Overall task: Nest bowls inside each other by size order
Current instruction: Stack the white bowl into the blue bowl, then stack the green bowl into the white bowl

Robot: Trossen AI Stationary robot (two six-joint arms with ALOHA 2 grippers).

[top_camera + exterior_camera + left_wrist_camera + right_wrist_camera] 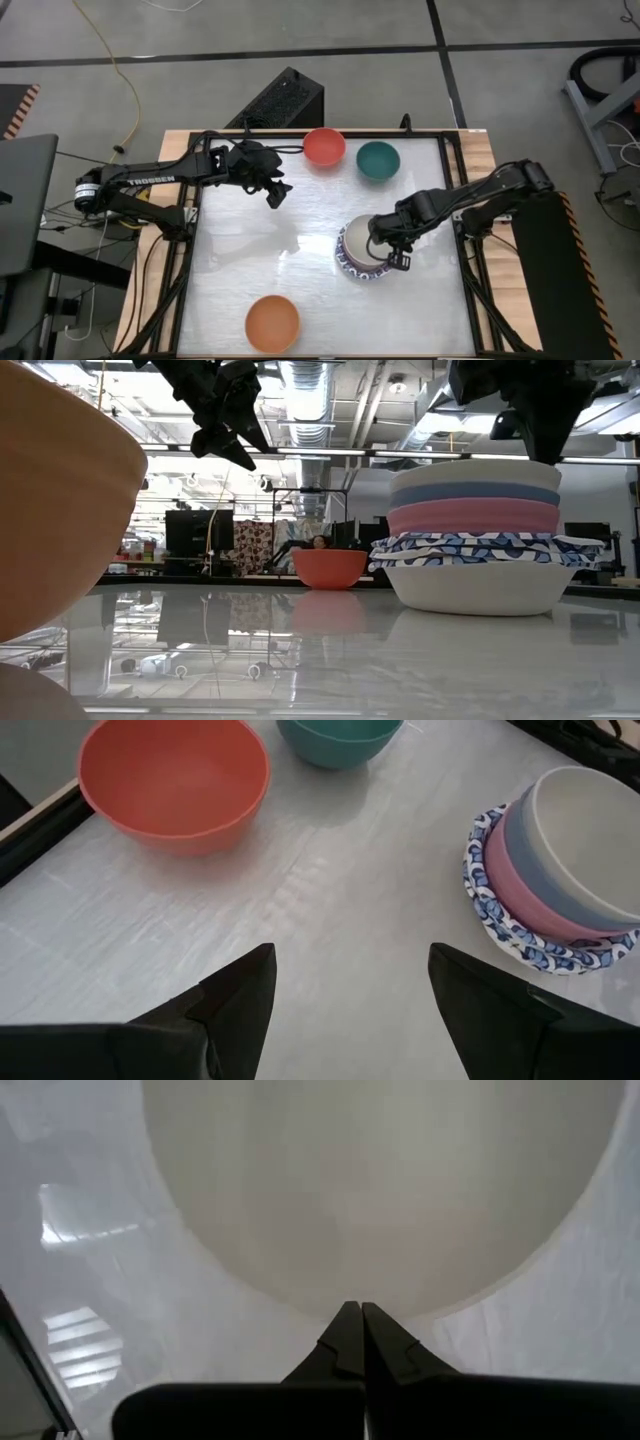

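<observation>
Right now the stack of bowls point(358, 252) sits right of the table's point(250, 250) middle: the blue-and-white patterned bowls point(480, 550) at the bottom, then the pink bowl point(472, 517), the blue bowl point(474, 493) and the cream bowl point(470, 471) on top, each nested in the one below. The right gripper point(392, 255) is over the stack's right edge with its two fingers pressed together, holding nothing; in its wrist view the closed fingertips point(357, 1330) point at the rim of the cream bowl point(380, 1180). From the low view it hangs just above the cream bowl, and whether it touches the rim cannot be told. The left gripper point(272, 190) hovers above the table near the far left, fingers spread wide apart and empty, as its wrist view shows point(350, 990). The red bowl point(324, 146) and the teal bowl point(378, 160) stand side by side, apart, at the far edge. The orange bowl point(272, 323) rests alone at the near edge, well apart from the others.
</observation>
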